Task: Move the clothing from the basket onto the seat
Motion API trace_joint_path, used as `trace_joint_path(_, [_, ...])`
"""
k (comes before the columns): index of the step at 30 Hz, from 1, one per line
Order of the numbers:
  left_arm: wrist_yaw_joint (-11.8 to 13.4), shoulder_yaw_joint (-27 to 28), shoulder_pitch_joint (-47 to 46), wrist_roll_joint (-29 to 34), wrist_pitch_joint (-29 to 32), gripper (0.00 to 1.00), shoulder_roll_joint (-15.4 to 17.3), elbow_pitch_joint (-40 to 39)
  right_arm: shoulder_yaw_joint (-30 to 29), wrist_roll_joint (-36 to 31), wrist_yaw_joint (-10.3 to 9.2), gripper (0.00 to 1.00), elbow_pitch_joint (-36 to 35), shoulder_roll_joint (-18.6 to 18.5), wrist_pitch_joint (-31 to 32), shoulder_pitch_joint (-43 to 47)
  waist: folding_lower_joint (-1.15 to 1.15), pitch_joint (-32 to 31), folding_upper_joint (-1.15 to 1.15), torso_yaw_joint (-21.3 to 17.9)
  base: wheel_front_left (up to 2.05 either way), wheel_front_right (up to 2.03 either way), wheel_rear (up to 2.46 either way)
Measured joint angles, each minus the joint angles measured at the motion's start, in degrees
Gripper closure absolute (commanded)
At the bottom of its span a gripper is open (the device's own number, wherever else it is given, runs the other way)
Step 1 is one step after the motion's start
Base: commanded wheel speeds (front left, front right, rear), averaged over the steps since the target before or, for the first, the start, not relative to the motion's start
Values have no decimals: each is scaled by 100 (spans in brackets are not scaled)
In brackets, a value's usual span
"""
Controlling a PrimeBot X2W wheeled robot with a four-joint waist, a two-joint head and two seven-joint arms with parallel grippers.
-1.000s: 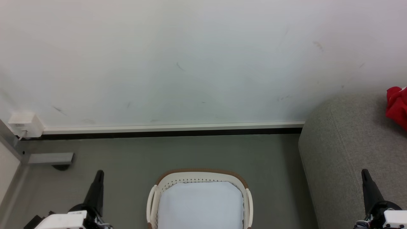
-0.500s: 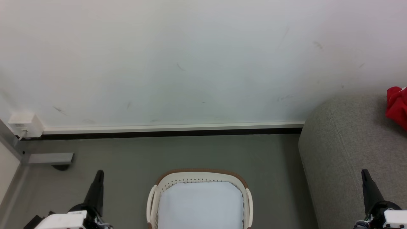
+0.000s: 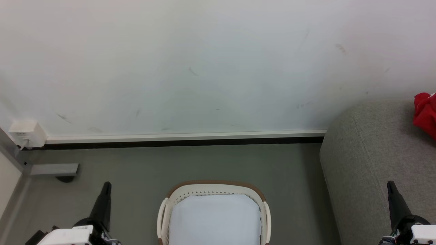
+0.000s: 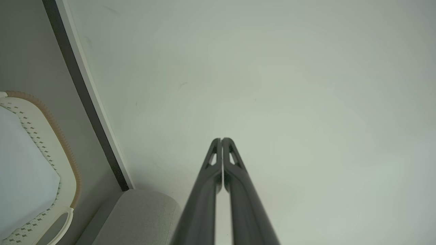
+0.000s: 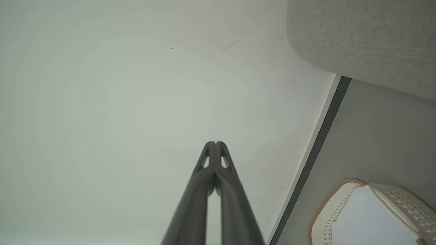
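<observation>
head: red clothing (image 3: 425, 114) lies on sofa (image 3: 374, 163), pale sheet (image 3: 214, 217) in basket (image 3: 214, 188) | wrists: my left gripper (image 4: 221, 139) and right gripper (image 5: 215, 143) pressed together, empty

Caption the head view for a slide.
Red clothing lies on the grey seat at far right; the basket on the floor holds a pale sheet.
</observation>
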Motion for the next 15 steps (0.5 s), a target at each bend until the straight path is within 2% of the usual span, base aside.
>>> trace_joint_path(15, [0,0,0,0,0,100,1,0,-5,-1,0,100,0,3,12,-1,0,0,0,0,0,0,0])
